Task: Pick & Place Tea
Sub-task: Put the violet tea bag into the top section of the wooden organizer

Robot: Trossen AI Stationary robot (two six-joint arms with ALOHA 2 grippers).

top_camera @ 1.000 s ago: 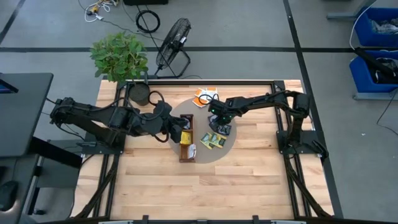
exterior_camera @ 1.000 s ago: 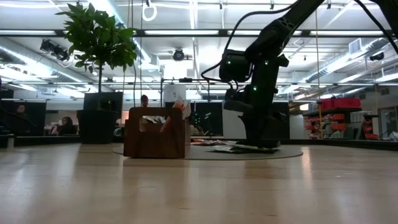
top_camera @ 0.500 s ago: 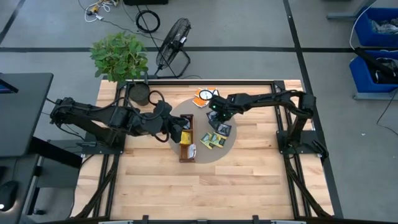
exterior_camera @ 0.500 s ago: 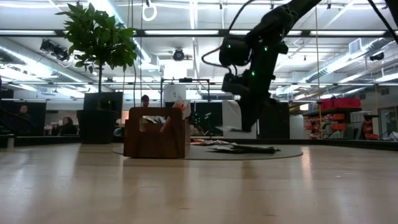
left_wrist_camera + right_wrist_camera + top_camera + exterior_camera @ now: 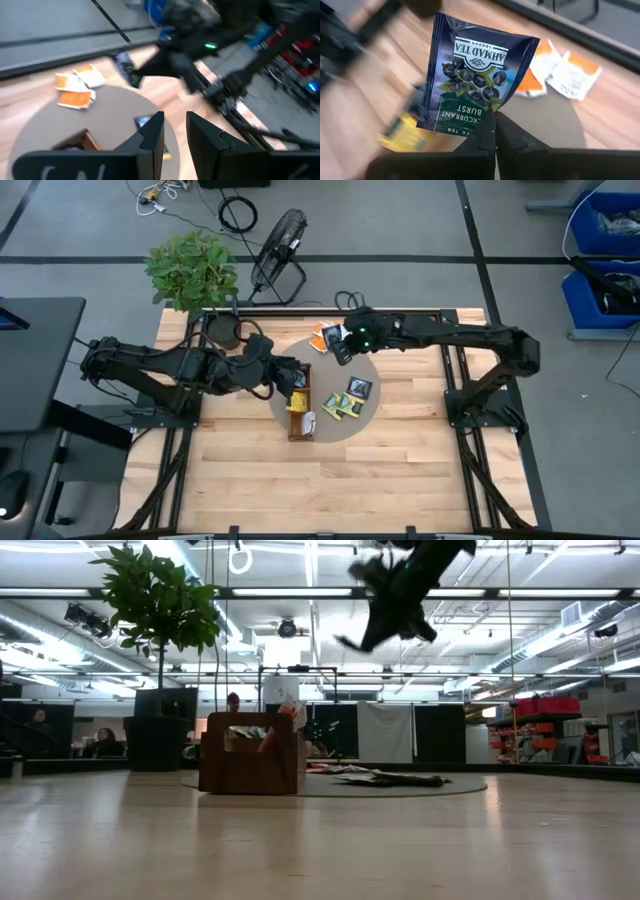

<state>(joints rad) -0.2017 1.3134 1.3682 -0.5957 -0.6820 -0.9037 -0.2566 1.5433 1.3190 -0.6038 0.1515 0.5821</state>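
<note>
1. Three orange sachets point(image 5: 327, 333) lie at the far edge of the round mat point(image 5: 372, 412).
2. Right gripper point(image 5: 341, 347), above that edge, pinches a dark blue sachet point(image 5: 472, 75) in closed fingers.
3. Left gripper point(image 5: 297, 378) hovers over the wooden tray point(image 5: 300, 424), fingers slightly parted, empty.

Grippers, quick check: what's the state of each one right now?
Left gripper: open, empty, above the round mat by the wooden tray.
Right gripper: shut on a dark blue tea sachet, raised off the table.

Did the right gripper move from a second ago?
Yes. The right gripper, shut on a dark blue tea sachet, rose off the round mat and swung toward the orange sachets.
</note>
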